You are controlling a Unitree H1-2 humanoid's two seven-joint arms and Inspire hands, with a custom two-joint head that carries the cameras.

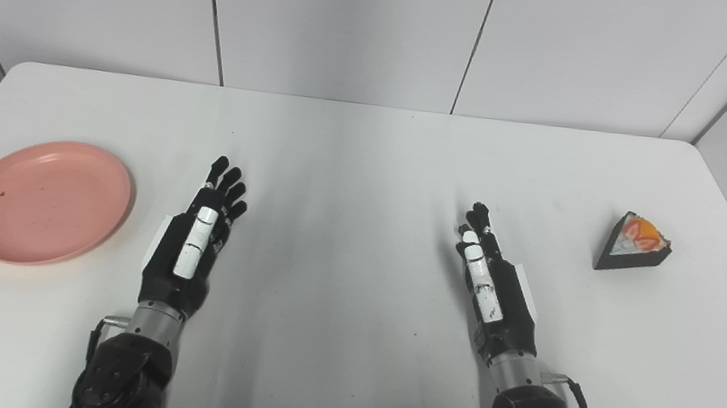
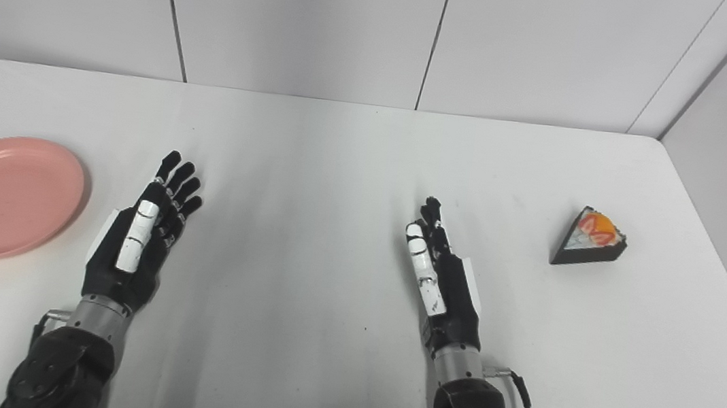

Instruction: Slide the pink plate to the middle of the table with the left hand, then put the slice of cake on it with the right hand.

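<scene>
The pink plate (image 1: 47, 201) lies flat at the left side of the white table (image 1: 369, 150), close to the left edge and well apart from the table's middle; nothing rests on it. The slice of cake (image 1: 633, 244) sits far over on the right side, a dark wedge with white and orange topping, its pointed end toward the near left. Between them, both arms come in from the near edge. The left hand (image 1: 195, 239) hovers just right of the plate without touching it, fingers stretched out and slightly spread toward the far side, holding nothing. The right hand (image 1: 490, 280) is right of the table's middle and well apart from the cake, turned edge-on with its fingers extended and close alongside each other, also holding nothing.
</scene>
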